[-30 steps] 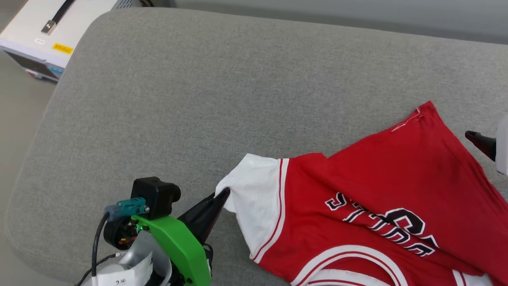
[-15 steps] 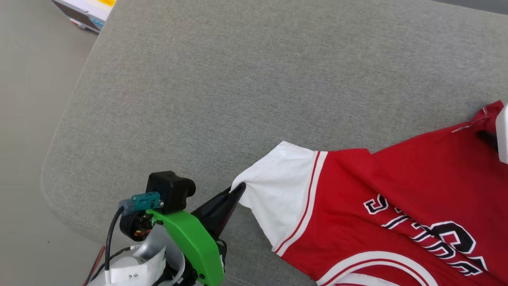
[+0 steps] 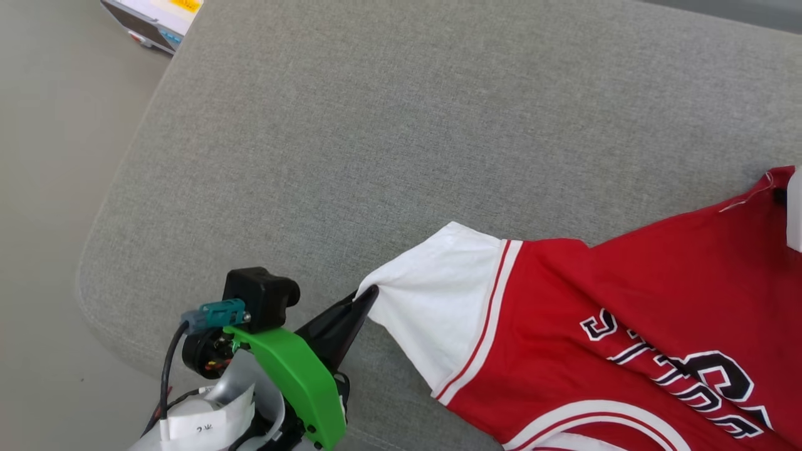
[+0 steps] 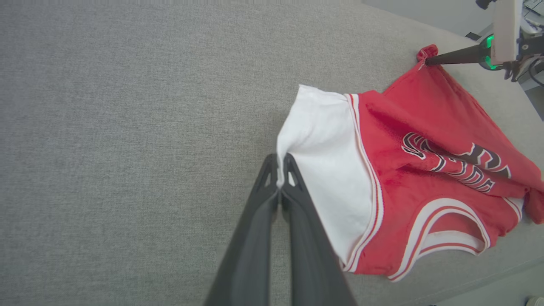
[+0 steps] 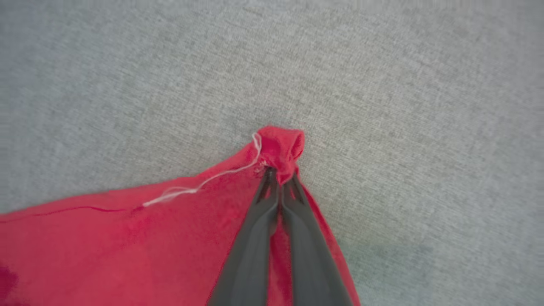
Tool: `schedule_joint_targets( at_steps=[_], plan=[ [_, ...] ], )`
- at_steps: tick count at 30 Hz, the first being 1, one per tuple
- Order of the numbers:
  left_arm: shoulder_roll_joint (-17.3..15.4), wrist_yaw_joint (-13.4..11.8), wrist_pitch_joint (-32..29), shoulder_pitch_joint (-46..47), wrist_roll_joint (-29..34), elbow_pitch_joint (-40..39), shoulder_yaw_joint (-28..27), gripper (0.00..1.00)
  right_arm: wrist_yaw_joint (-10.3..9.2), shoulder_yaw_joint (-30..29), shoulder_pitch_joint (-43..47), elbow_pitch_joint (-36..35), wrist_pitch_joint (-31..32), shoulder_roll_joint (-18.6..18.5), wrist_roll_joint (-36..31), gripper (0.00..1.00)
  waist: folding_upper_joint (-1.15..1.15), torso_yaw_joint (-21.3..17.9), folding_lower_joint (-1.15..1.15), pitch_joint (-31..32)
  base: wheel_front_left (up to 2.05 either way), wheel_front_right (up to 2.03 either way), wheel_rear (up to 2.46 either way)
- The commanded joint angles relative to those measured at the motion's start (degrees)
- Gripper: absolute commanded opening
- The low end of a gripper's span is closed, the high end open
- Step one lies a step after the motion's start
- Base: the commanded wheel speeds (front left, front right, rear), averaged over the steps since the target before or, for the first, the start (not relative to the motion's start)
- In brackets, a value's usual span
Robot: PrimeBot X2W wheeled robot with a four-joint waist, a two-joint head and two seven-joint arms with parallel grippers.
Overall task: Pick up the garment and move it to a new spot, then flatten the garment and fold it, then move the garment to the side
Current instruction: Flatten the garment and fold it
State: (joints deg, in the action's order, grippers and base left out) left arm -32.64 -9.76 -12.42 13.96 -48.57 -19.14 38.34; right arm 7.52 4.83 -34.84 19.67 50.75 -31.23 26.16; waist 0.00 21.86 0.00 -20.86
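Note:
The garment [image 3: 633, 294], a red jersey with white sleeves and black lettering, lies crumpled on the grey cushion [image 3: 376, 125] at the right. My left gripper [image 3: 368, 293] is shut on the edge of its white sleeve [image 4: 323, 148], seen along the fingers in the left wrist view [image 4: 279, 163]. My right gripper [image 5: 278, 172] is shut on a bunched red corner of the garment [image 5: 280, 146], with a loose white thread beside it. In the left wrist view the right gripper [image 4: 426, 62] pinches that far corner. The lower right of the garment runs out of the head view.
The cushion's rounded left edge [image 3: 100, 238] drops to the floor [image 3: 44, 188]. A white device [image 3: 153, 19] with a yellow label sits at the top left, off the cushion. Bare grey fabric spreads above and left of the garment.
The head camera has swung left, shifting the scene right. My right gripper went from open beside the red corner to shut on it. The left gripper stays shut on the sleeve.

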Motion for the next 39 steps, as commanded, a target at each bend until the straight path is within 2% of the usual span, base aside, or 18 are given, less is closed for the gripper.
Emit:
schedule_joint_targets(
  at_steps=[1,16,28,39],
  plan=[
    [-0.35,-0.13,0.44,0.58,-0.42,0.1,-0.6,0.0,-0.03,-0.03,-0.81,0.51,-1.51,0.15,0.37,0.0,0.0,-0.93,0.0,1.22,0.0,0.0,0.0],
    [-4.41,-2.49,-0.45,2.27,-1.27,-2.11,-5.68,0.0,-0.03,0.41,-3.4,0.02,-16.07,-1.88,6.11,0.0,0.0,-8.62,0.0,10.61,0.0,0.0,0.0],
    [-6.42,-5.47,2.11,9.79,-2.01,-3.95,-15.69,0.0,-0.03,-1.32,-3.33,-11.32,-20.55,-1.88,6.34,0.0,0.0,-16.26,0.0,16.51,0.0,0.0,0.0],
    [-9.04,-5.06,3.12,20.85,1.61,-1.41,-19.96,0.0,-0.03,-3.59,-4.4,-19.83,-23.52,-0.42,4.89,0.0,0.0,-20.85,0.0,18.34,0.0,0.0,0.0]
  ],
)
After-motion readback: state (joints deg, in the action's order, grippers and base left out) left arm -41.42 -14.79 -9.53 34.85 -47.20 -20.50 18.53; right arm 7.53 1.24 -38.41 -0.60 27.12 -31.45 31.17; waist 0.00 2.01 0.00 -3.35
